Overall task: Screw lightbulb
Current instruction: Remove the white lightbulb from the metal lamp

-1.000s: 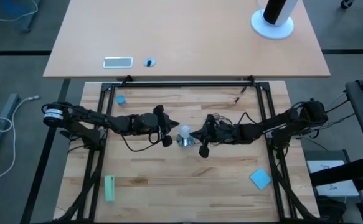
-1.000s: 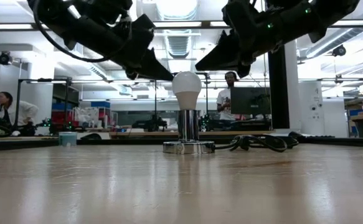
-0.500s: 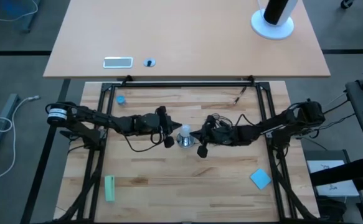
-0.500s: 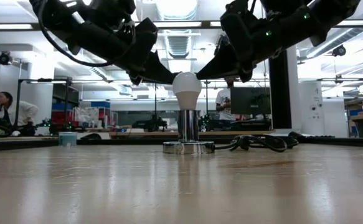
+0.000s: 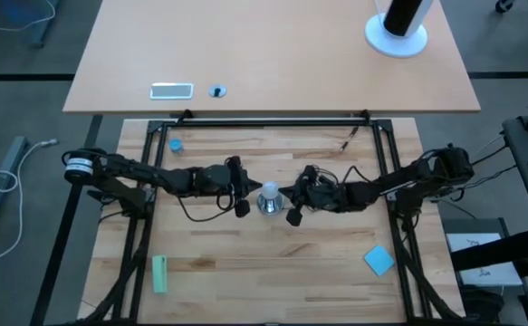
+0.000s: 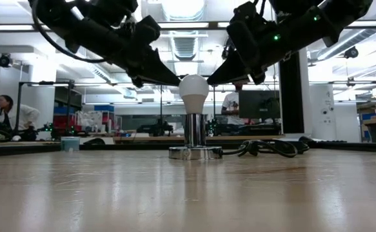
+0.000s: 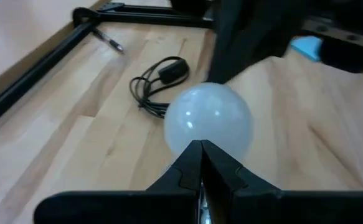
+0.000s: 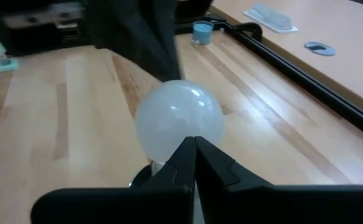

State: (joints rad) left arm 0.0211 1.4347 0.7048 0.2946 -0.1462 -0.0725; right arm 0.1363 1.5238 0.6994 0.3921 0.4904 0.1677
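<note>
From above: the lightbulb [image 5: 268,191], frosted and round-headed, stands in a shiny round socket [image 5: 267,206] mid-worktop [image 5: 245,272], pale wood planks. My left hand [image 5: 254,184] and right hand [image 5: 283,196] point at it from either side, fingers pressed together, gripping nothing. A blue pad [image 5: 379,261] and green block [image 5: 159,273] lie well apart from it.

At table height: the bulb sits upright in the chrome socket, black cord [image 6: 271,148] trailing off; both tips sit just beside its dome.

Left wrist: smooth milky glass just past my closed tips; coiled cord beyond.

Right wrist: same dome, a blue cup [image 8: 202,31] far off. No writing readable.
</note>
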